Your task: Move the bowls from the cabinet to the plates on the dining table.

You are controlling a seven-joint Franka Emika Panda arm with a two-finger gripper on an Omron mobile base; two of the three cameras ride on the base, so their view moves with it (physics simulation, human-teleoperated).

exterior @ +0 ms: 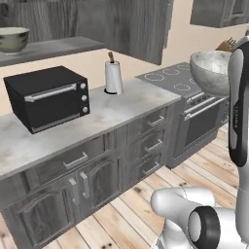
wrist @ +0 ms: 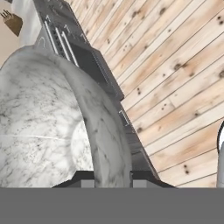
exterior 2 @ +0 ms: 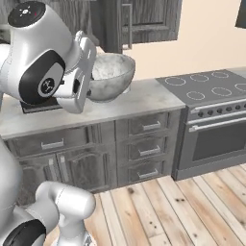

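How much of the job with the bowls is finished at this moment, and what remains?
Done: the marbled bowl is out of the cabinet. In hand: the hand is shut on its rim, carrying it in the air above the counter. Left: setting it on a plate, and fetching the greenish bowl standing on the cabinet shelf.

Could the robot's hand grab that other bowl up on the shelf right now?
Probably not yet. The hand is already pinching the rim of the marbled bowl, so it is occupied. The greenish bowl sits on the cabinet shelf, with nothing blocking it.
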